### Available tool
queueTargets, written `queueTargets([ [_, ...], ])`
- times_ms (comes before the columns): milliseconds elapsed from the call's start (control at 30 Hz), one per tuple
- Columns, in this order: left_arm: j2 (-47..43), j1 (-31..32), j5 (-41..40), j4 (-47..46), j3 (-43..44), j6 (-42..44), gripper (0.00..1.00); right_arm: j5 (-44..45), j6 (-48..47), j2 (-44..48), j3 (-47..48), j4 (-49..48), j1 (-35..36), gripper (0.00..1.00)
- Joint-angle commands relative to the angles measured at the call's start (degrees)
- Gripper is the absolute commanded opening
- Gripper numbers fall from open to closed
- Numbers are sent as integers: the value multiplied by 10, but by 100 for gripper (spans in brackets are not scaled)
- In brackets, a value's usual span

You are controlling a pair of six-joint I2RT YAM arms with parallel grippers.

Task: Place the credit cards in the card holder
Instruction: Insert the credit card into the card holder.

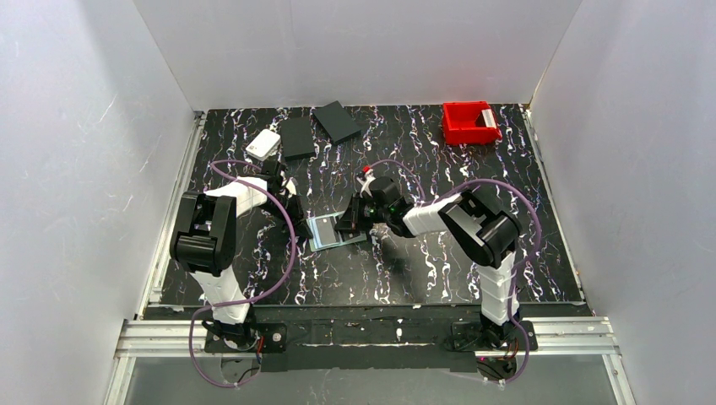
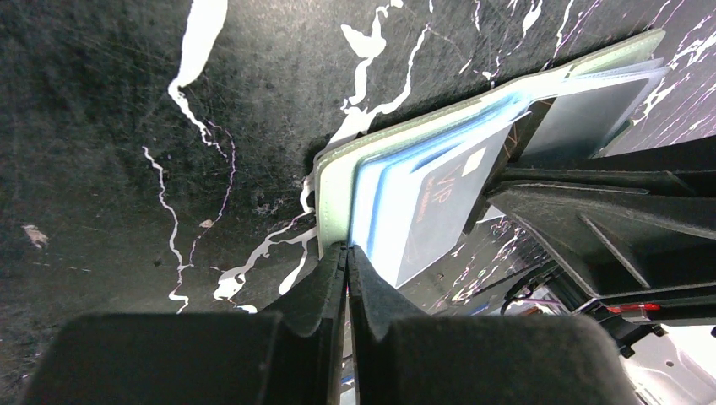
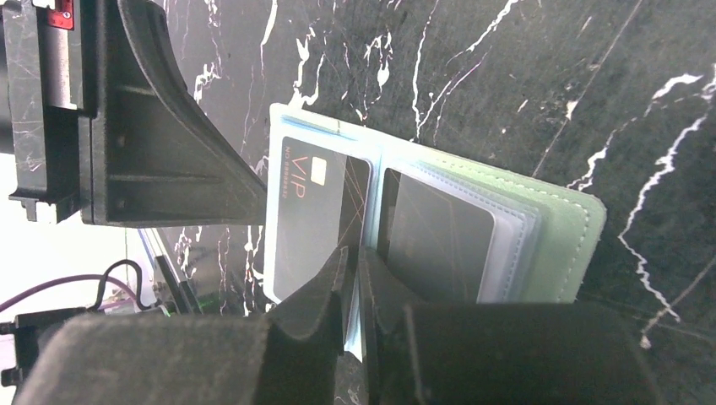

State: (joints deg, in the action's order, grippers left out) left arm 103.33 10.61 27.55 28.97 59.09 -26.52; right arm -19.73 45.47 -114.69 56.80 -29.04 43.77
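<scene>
card holder (image 1: 325,232) holds two credit cards (image 3: 314,211), look pocketed; no loose ones seen. left gripper (image 2: 344,250) at 9 o'clock, clenched; right gripper (image 3: 355,255) at 3 o'clock, grip unclear.

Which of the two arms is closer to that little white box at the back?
Left. The left arm lies just in front of the white box, reaching to the green wallet; the right arm meets the wallet from the other side, farther off.

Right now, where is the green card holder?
In the top view the open green card holder lies flat near the middle of the table, between the tips of the left gripper and the right gripper.
</scene>
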Motion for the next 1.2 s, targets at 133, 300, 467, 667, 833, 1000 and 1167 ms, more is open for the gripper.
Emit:
queueTargets([
  [133,14,22,-6,18,-4,10,2,-22,8,-31,22,-23,17,16],
  [300,14,26,-8,17,-6,8,2,-26,-6,-18,29,-31,32,18],
  [467,10,26,-9,17,-6,8,2,-42,8,-15,27,-41,37,20],
  [667,-11,27,-12,35,2,14,4,11,-114,57,72,185,33,33],
  [833,-45,27,-10,72,22,30,8,97,-247,141,122,383,28,48],
  [1000,-82,27,-5,102,30,41,18,231,-318,175,140,475,27,65],
  [1167,-112,26,-10,115,24,40,32,264,-307,163,138,455,33,69],
])
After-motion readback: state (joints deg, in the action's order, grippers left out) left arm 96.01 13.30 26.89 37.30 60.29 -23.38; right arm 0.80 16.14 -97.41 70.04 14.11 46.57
